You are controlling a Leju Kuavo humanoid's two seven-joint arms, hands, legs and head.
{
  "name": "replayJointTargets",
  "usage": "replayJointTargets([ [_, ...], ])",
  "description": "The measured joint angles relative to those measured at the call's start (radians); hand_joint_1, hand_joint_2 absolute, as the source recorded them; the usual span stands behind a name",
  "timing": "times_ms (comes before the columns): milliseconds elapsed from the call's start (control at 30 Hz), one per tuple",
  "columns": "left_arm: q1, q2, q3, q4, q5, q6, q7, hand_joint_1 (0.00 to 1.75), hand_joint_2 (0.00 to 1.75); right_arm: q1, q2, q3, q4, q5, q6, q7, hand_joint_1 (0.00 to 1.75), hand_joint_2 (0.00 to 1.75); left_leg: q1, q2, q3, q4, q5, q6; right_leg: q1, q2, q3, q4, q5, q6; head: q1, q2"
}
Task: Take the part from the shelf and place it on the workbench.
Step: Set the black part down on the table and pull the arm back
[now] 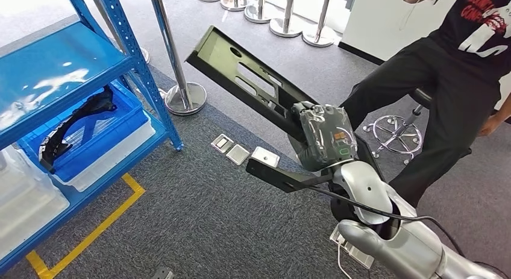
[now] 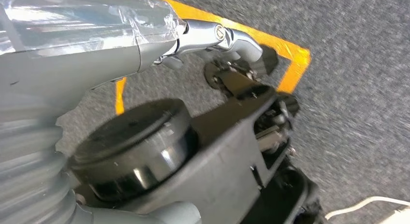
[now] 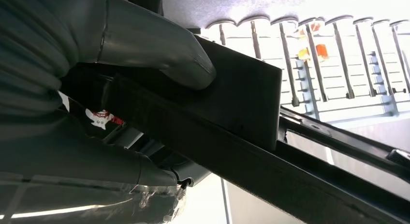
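Grey carpet spreads beside the blue shelf (image 1: 90,68). Right of that shelf, the right hand (image 1: 325,137) holds the long black part (image 1: 241,80) in the air, thumb (image 3: 159,54) and fingers clamped around it. Left hand (image 2: 232,64): finger state cannot be told.

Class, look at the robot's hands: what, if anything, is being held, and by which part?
The right hand grips a long black part near its lower end, thumb pressed on its flat face. The left hand holds nothing.
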Motion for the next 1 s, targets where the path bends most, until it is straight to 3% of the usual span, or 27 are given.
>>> replayJointTargets([
  [67,-0.002,0.0,0.0,0.0,0.0,0.0,0.001,0.0,1.75,0.001,-0.001,-0.001,0.0,0.0,-0.001,0.0,1.75,1.75,0.004,0.012,0.005,-0.009,0.006,0.011,-0.001,-0.022,-0.013,0.032,-0.022,0.013,0.007,0.0],
  [167,-0.001,0.0,0.0,0.0,0.0,0.001,0.002,0.0,1.75,0.003,0.0,-0.002,0.001,0.001,-0.004,0.0,1.75,1.75,0.005,0.03,0.006,-0.014,0.008,0.019,-0.006,-0.06,-0.093,0.203,-0.107,0.029,0.022,0.0],
  [233,0.001,0.0,0.0,0.0,0.0,0.001,0.002,0.0,1.75,0.005,0.0,-0.002,0.002,0.001,-0.004,0.0,1.75,1.75,0.005,0.042,0.007,-0.014,0.007,0.018,-0.011,-0.064,-0.129,0.274,-0.12,0.036,0.029,0.0],
  [267,0.001,0.0,0.0,0.0,0.0,0.001,0.003,0.0,1.75,0.005,0.0,-0.002,0.002,0.001,-0.003,0.0,1.75,1.75,0.005,0.048,0.008,-0.013,0.005,0.016,-0.012,-0.067,-0.119,0.253,-0.099,0.037,0.033,0.0],
  [333,0.0,0.0,0.0,0.0,0.0,0.001,0.003,0.0,1.75,0.005,0.0,-0.002,0.003,0.001,-0.003,0.0,1.75,1.75,0.005,0.059,0.013,-0.013,0.001,0.01,-0.014,-0.085,-0.054,0.12,-0.033,0.036,0.042,0.0],
  [400,-0.001,0.0,0.0,0.0,0.0,0.0,0.003,0.0,1.75,0.003,0.0,-0.002,0.003,0.001,-0.004,0.0,1.75,1.75,0.001,0.067,0.016,-0.011,-0.004,0.0,-0.007,-0.103,-0.002,0.013,0.001,0.026,0.047,0.0],
  [467,-0.001,0.0,0.0,0.0,0.0,0.0,0.003,0.0,1.75,0.003,0.0,-0.002,0.003,0.001,-0.004,0.0,1.75,1.75,-0.002,0.076,0.018,-0.012,-0.006,-0.011,0.001,-0.098,0.003,-0.005,0.001,0.012,0.042,0.0],
  [567,-0.001,0.0,0.0,0.0,0.0,0.0,0.003,0.0,1.75,0.001,0.001,-0.002,0.003,0.001,-0.004,0.0,1.75,1.75,0.003,0.07,0.015,0.014,-0.031,-0.027,-0.002,-0.083,0.006,-0.014,0.005,-0.009,0.033,0.0],
  [667,0.001,0.0,0.0,0.0,0.0,0.0,0.003,0.0,1.75,-0.002,0.003,-0.001,0.004,0.002,-0.003,0.0,1.75,1.75,0.004,0.044,-0.059,0.183,-0.122,-0.031,-0.002,-0.068,0.009,-0.017,0.007,-0.024,0.014,0.0],
  [700,0.003,0.0,0.0,0.0,0.0,0.0,0.003,0.0,1.75,-0.001,0.003,-0.001,0.004,0.002,-0.003,0.0,1.75,1.75,0.004,0.041,-0.088,0.242,-0.142,-0.031,0.0,-0.061,0.009,-0.016,0.006,-0.026,0.009,0.0],
  [733,0.004,0.0,0.0,0.0,0.0,0.0,0.003,0.0,1.75,-0.001,0.004,0.0,0.004,0.002,-0.002,0.0,1.75,1.75,0.003,0.039,-0.104,0.27,-0.143,-0.03,0.002,-0.054,0.009,-0.015,0.006,-0.027,0.005,0.0],
  [767,0.004,0.0,0.0,0.0,-0.001,0.0,0.003,0.0,1.75,-0.001,0.004,0.0,0.004,0.002,-0.002,0.0,1.75,1.75,0.003,0.038,-0.104,0.264,-0.126,-0.028,0.003,-0.046,0.009,-0.013,0.005,-0.027,0.003,0.0],
  [800,0.004,0.0,0.0,0.0,-0.001,0.0,0.003,0.0,1.75,-0.001,0.005,0.0,0.004,0.002,-0.002,0.0,1.75,1.75,0.003,0.035,-0.086,0.218,-0.091,-0.025,0.003,-0.037,0.01,-0.01,0.004,-0.027,0.0,0.0],
  [867,0.004,0.001,0.0,0.0,-0.001,0.0,0.003,0.0,1.75,-0.002,0.006,0.0,0.004,0.002,-0.002,0.0,1.75,1.75,0.004,0.01,-0.034,0.085,-0.023,-0.016,0.005,-0.022,0.008,-0.004,0.0,-0.023,-0.006,0.0],
  [900,0.004,0.001,0.0,0.0,-0.001,0.0,0.003,0.0,1.75,-0.002,0.006,0.0,0.004,0.003,-0.002,0.0,1.75,1.75,0.005,-0.002,-0.016,0.037,-0.004,-0.013,0.005,-0.015,0.005,-0.001,-0.001,-0.02,-0.007,0.0],
  [933,0.004,0.001,0.0,0.0,-0.001,0.0,0.003,0.0,1.75,-0.002,0.006,0.0,0.004,0.003,-0.002,0.0,1.75,1.75,0.004,-0.011,-0.008,0.012,0.001,-0.011,0.004,-0.009,0.001,0.001,-0.001,-0.015,-0.007,0.0],
  [1000,0.004,0.001,0.0,0.0,-0.001,0.0,0.003,0.0,1.75,-0.001,0.006,-0.001,0.004,0.003,-0.001,0.0,1.75,1.75,0.002,-0.007,-0.007,0.003,0.002,-0.005,0.0,0.002,-0.003,0.0,0.002,-0.003,-0.005,0.0],
])
